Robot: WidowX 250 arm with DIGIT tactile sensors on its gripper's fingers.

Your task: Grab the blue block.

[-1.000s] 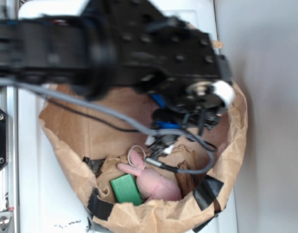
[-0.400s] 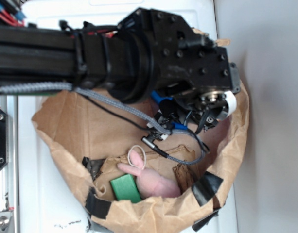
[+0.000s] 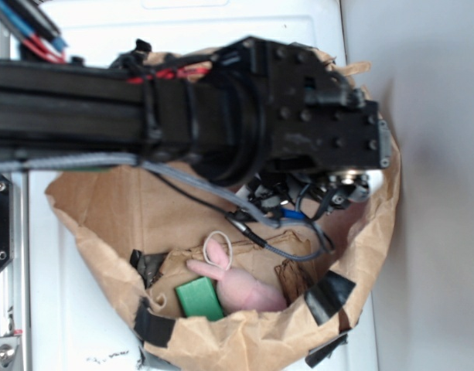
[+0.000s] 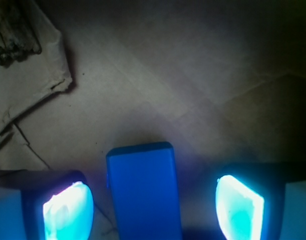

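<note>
Wrist view: gripper (image 4: pixel 153 207) spread wide, nothing held. The blue block (image 4: pixel 144 192) lies flat between the glowing fingertips (image 4: pixel 68 210), closer to the left one, clear gaps on both sides. It rests on the brown paper floor (image 4: pixel 202 75) of the bag.

Step, as I read it: lined up over the block, about to pinch. Next move probably a small shift to centre it, drop a bit if needed, then close across its narrow width.

Exterior view: the arm (image 3: pixel 221 116) covers the upper part of the paper bag (image 3: pixel 105 209); the fingers show partly beneath its end, but the block can't be made out clearly there. Green block (image 3: pixel 198 299) and pink toy rabbit (image 3: pixel 244 290) sit near the bag's front wall, apart from the gripper. Block's near end is cut off in the wrist view; height above it is hard to judge.
</note>
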